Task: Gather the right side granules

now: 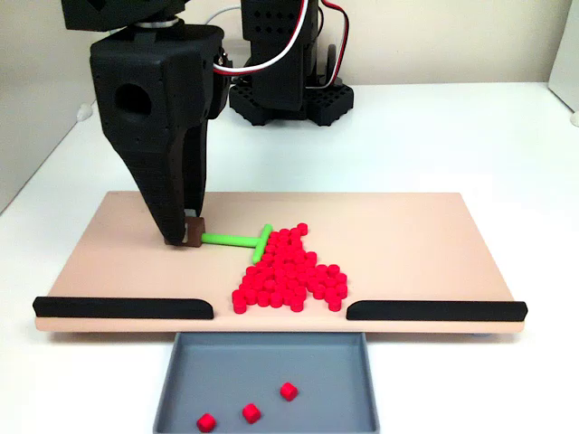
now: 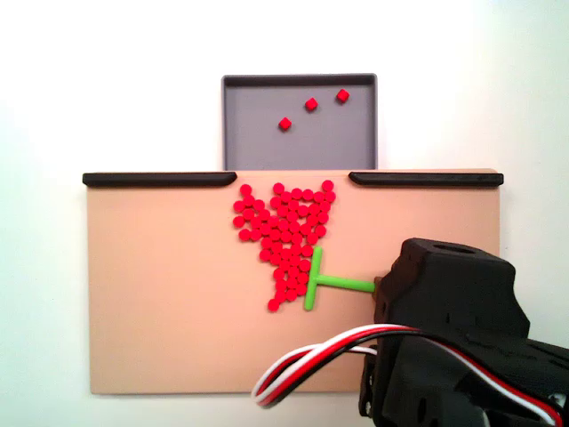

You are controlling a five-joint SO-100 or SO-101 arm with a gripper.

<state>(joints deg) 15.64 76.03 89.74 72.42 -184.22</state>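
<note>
White counter stretches under everything, and on it lies a tan board with two black rails along its near edge, as the low fixed view shows it, and a gap between them that opens onto a grey tray. My gripper stands at about nine o'clock on the board in that view, its jaws closed on the brown end block of the green T-shaped stick, whose crossbar touches the upper edge of the granules. They lie in a tight wedge near the board's middle, widening toward the gap, and three loose ones already sit in the tray. In the fixed view from above, the same stick presses against the pile's lower right flank, at roughly five o'clock of the heap. I judge the step in hand to be a sweep: pushing that flank inward and toward the gap. To do it well I should keep the crossbar flat on the board and square to the travel so no pellets slip under or around its ends, move slowly, and steer between the rails rather than into them.
</note>
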